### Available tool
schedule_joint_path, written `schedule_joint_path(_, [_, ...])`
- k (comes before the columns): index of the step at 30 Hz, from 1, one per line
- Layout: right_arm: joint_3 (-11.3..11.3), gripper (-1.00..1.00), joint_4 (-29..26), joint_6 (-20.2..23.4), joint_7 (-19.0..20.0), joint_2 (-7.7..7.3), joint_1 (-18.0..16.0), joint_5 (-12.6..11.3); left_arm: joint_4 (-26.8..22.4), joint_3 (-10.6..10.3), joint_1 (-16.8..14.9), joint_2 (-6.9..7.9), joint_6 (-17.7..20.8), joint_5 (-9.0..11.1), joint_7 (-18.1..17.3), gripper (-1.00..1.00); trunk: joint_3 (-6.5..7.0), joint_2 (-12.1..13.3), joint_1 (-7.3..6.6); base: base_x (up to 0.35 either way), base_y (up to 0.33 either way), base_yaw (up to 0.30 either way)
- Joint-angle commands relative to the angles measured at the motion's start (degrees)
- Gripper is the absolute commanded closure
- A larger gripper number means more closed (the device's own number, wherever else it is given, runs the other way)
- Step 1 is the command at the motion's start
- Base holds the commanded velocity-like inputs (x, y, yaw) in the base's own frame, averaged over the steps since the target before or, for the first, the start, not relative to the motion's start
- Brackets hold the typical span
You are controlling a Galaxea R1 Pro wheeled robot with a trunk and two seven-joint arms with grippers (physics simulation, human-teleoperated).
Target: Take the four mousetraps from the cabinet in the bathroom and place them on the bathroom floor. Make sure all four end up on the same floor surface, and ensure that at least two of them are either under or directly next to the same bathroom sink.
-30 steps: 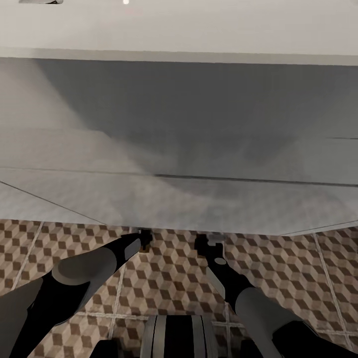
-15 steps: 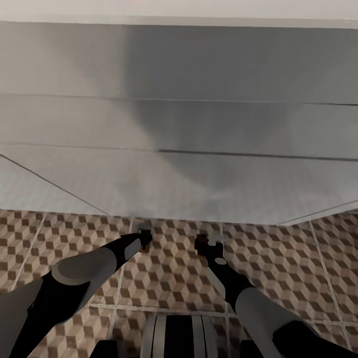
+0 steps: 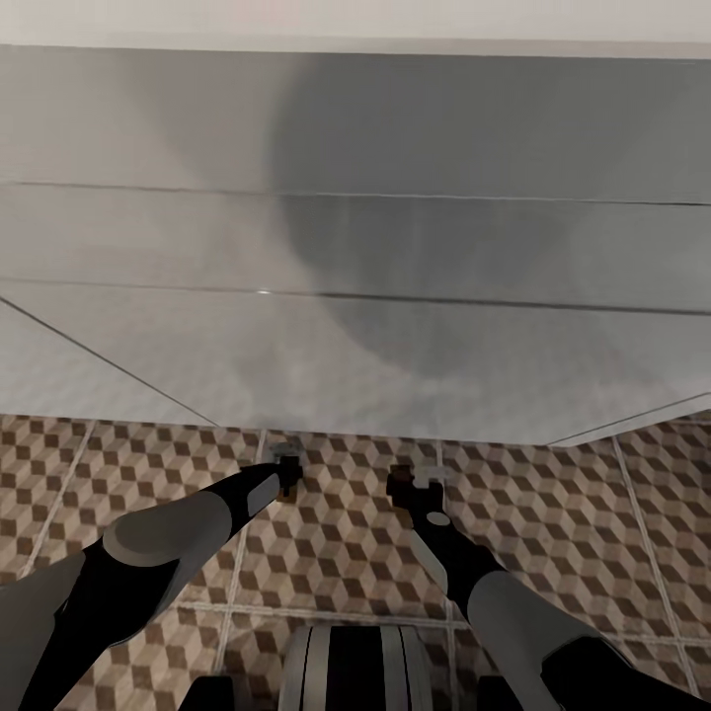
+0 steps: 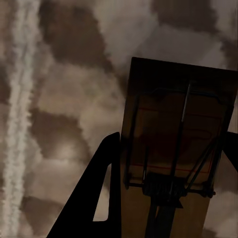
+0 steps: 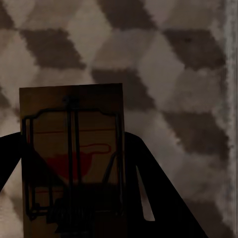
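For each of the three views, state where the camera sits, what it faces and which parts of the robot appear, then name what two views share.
Head view: on the head, facing down at the grey wall and bathroom floor; both arms show.
Left wrist view: by the left gripper, facing its mousetrap.
Right wrist view: by the right gripper, facing its own mousetrap.
Shared: both wrist views show cube-patterned floor.

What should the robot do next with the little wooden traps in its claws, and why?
Probably lower both arms toward the brown cube-patterned tile floor and let go. The left claw holds a flat tan wooden mousetrap, and the right claw holds another. Both hang above the tiles, close to the base of a white boxy unit ahead.
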Motion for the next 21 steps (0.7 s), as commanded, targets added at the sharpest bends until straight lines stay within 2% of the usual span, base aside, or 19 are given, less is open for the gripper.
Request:
schedule_joint_path(1, [0.5, 1.0, 0.1, -0.3, -0.2, -0.03, 0.0, -0.8, -0.1, -0.4, -0.1, 0.01, 0.1, 0.1, 0.5, 1.0, 0.2, 0.0, -0.03, 0.0, 0.0, 0.0])
schedule_joint_path(5, [0.5, 1.0, 0.1, -0.3, -0.2, -0.03, 0.0, -0.8, -0.1, -0.4, -0.1, 0.02, 0.1, 0.1, 0.5, 1.0, 1.09, 0.1, -0.13, 0.0, 0.0, 0.0])
schedule_joint_path(21, [0.5, 1.0, 0.1, -0.3, -0.2, -0.03, 0.0, -0.8, 0.0, -0.4, -0.1, 0.09, 0.1, 0.1, 0.5, 1.0, 1.09, 0.1, -0.13, 0.0, 0.0, 0.0])
